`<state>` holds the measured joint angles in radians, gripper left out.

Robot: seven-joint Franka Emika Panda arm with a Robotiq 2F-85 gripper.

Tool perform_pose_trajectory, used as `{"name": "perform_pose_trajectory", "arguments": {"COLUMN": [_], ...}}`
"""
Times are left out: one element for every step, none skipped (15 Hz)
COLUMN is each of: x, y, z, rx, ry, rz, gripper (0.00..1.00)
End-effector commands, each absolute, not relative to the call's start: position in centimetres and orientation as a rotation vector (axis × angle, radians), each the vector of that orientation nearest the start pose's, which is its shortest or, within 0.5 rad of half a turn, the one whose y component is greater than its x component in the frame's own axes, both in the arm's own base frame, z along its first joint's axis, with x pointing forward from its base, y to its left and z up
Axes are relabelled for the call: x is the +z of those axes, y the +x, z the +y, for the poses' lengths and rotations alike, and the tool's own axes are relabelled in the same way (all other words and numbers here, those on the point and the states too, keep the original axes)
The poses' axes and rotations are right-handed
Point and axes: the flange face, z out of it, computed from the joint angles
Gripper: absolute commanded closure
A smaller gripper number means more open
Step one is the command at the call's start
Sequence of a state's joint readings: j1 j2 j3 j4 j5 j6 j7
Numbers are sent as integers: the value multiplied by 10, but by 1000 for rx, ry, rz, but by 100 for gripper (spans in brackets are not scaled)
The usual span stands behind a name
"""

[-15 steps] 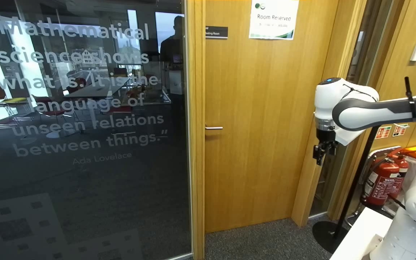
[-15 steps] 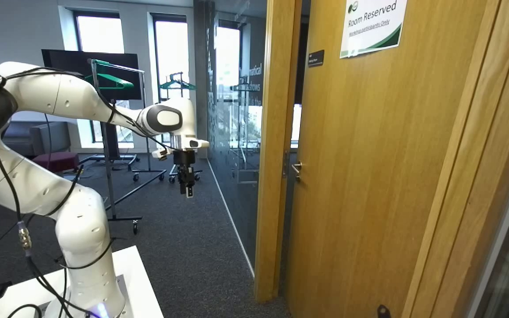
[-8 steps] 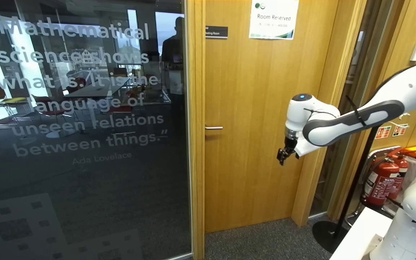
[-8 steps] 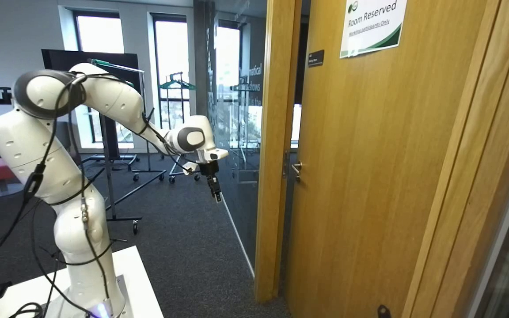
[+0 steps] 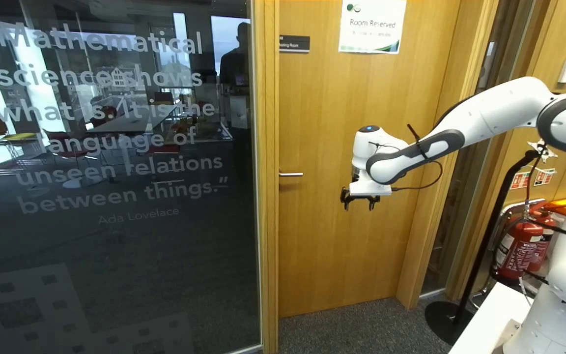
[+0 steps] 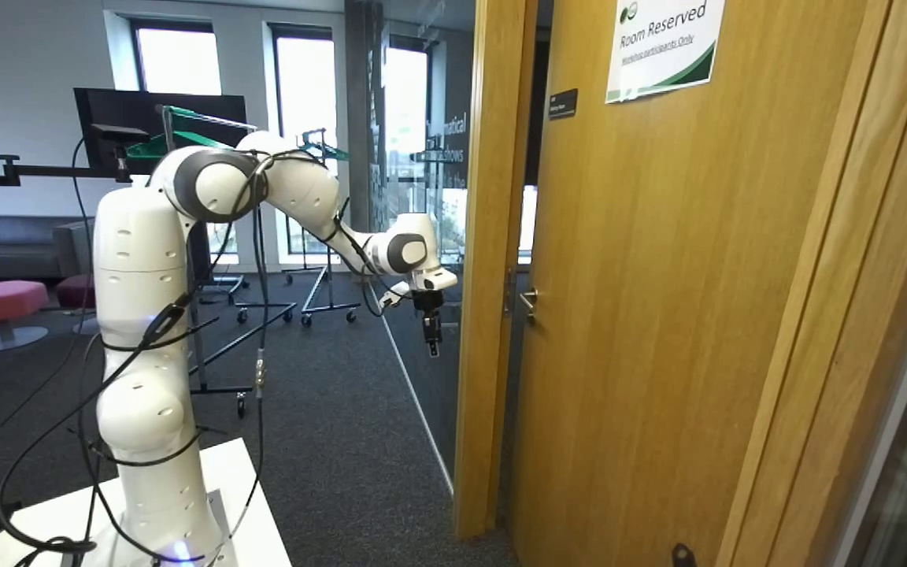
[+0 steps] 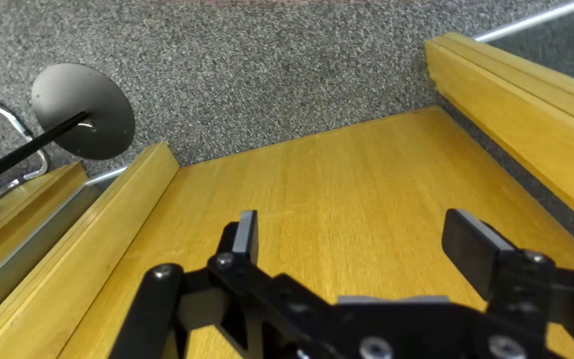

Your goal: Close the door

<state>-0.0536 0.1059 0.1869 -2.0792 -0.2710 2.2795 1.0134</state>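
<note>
The light-oak door (image 5: 332, 108) shows in both exterior views (image 6: 658, 315) and fills the middle of the wrist view (image 7: 317, 179). It stands ajar, with a gap between its handle-side edge and the frame. Its silver lever handle (image 5: 291, 174) also shows in an exterior view (image 6: 530, 301). The dark nameplate (image 6: 563, 104) and paper notice (image 6: 664, 51) are near its top. My gripper (image 5: 358, 205) is open and empty, pointing down in front of the door, lower than the handle and toward the hinge side. Its two fingers are wide apart in the wrist view (image 7: 354, 224).
The wooden door frame (image 6: 485, 276) and dark glass panel (image 5: 116, 255) stand on the handle side. A black stand with a round base (image 7: 85, 114) and red fire extinguishers (image 5: 519, 246) are on the hinge side. The arm sits on a white table (image 6: 241, 488).
The arm has swung across toward the handle side, leftward in one exterior picture and rightward in another. The gripper has turned about its upright axis. The door has not moved.
</note>
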Motion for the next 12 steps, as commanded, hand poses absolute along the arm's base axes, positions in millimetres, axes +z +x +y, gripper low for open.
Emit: {"name": "perform_pose_trajectory", "arguments": {"x": [391,393,394,395,395,395,393,389,383,378,375,372], "y": [583,590,594,595,595,595,600,609,622,633,647,663], "z": [70,72,74,74,74,74,72,69,64,60,56,50], "rx": [-312,-319,-324,-326,-327,-327,-326,-349,-360,-359,-363,-370], "ry": [-3002,-2984,-2976,-2973,-2972,-2972,-2947,-2938,-2914,-2874,-2820,-2761], "rz": [1164,1181,1188,1190,1191,1192,1231,1257,1300,1355,1428,1500], "gripper": [0,0,0,0,0,0,0,0,0,0,0,0]}}
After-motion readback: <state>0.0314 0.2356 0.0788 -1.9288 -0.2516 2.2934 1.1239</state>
